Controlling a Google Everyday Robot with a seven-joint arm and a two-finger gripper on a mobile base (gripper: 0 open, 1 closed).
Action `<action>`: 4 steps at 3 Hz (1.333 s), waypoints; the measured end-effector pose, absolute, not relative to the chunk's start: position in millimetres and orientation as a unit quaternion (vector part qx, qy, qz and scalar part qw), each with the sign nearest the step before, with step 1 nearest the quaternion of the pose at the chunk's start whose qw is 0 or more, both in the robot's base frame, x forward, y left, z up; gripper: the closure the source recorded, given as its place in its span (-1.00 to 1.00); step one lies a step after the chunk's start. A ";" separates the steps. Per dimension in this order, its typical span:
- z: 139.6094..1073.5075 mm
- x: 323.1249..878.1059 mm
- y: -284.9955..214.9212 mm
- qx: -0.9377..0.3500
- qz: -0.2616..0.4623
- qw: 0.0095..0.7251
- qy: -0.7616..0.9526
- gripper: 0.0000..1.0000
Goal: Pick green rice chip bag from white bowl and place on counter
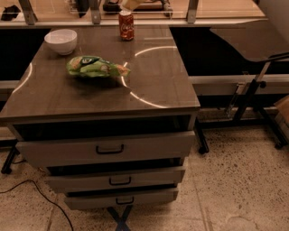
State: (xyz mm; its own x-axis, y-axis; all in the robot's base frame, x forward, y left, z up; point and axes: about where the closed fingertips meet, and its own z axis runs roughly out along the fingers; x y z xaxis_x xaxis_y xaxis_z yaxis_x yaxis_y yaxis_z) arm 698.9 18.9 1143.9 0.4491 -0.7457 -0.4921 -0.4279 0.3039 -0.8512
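Chip bag (95, 66) lies flat on desk (158, 85), near empty bowl (61, 40). Hand (132, 3) is at top edge, above soda can (126, 25); grip can't be told. Best exit, prob.: lift clear w/o clipping can.

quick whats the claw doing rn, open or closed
claw: cannot be told; only its tip shows at the top edge, above the red soda can
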 end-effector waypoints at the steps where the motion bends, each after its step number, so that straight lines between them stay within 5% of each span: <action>1: 1143.9 698.9 18.8 -0.576 -0.127 0.627 0.509 -1.00; 3: 1213.1 703.5 -82.7 -0.543 -0.291 0.614 0.494 -1.00; 4: 1215.3 704.0 -87.0 -0.545 -0.308 0.607 0.489 -1.00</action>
